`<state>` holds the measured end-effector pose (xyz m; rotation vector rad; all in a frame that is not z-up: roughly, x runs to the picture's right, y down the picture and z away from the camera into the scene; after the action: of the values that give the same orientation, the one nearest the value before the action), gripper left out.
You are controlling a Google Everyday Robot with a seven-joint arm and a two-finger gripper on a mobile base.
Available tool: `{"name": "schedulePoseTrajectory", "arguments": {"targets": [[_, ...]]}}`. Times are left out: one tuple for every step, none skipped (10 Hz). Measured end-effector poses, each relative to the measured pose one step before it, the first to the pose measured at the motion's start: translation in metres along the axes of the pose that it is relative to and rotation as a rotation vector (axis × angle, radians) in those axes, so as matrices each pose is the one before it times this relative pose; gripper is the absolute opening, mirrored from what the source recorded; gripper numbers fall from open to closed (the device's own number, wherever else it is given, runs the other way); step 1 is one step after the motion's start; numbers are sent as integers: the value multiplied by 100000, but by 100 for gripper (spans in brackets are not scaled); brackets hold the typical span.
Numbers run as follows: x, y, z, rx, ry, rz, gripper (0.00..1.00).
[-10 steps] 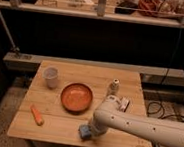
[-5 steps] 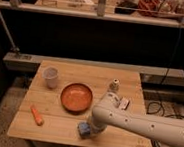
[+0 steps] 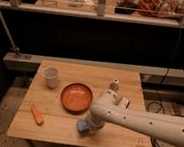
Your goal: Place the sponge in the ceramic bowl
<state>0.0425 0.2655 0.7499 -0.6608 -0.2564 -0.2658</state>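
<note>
I find the gripper (image 3: pixel 86 123) set on the sponge (image 3: pixel 82 126), up off the table (image 3: pixel 53 129) just near of the ceramic bowl (image 3: pixel 76 97) — claw state I cannot tell — so carrying looks in hand; next calls for a move over the rim, then a release.

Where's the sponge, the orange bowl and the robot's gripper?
sponge (image 3: pixel 81 126), camera view, on its blue front face.
ceramic bowl (image 3: pixel 76 97), camera view, on its bare glossy inside.
gripper (image 3: pixel 89 122), camera view, on its tip, down at the sponge.

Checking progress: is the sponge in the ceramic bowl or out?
Out: the sponge is at the gripper, over the table, apart from the ceramic bowl.
</note>
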Motion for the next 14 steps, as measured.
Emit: {"name": "schedulePoseTrajectory", "arguments": {"targets": [[32, -173, -80, -83, 271, 26, 34], [-142, -563, -116, 451, 131, -442, 38], [-123, -476, -110, 325, 13, -458, 38], [59, -208, -29, 24, 125, -147, 38], [-24, -346, -92, 363, 77, -152, 38], [-137, -475, -137, 430, -32, -346, 38], [-186, -449, -63, 177, 3, -453, 38], [-36, -289, -59, -41, 224, -269, 37], [-94, -340, -87, 284, -56, -187, 32], [-87, -452, -123, 371, 18, -309, 25], [-78, -408, -134, 336, -31, -216, 24], [-76, -425, -124, 384, -134, 0, 24], [-103, -321, -54, 138, -122, -53, 21], [-196, -505, -128, 312, -129, -302, 14]]}}
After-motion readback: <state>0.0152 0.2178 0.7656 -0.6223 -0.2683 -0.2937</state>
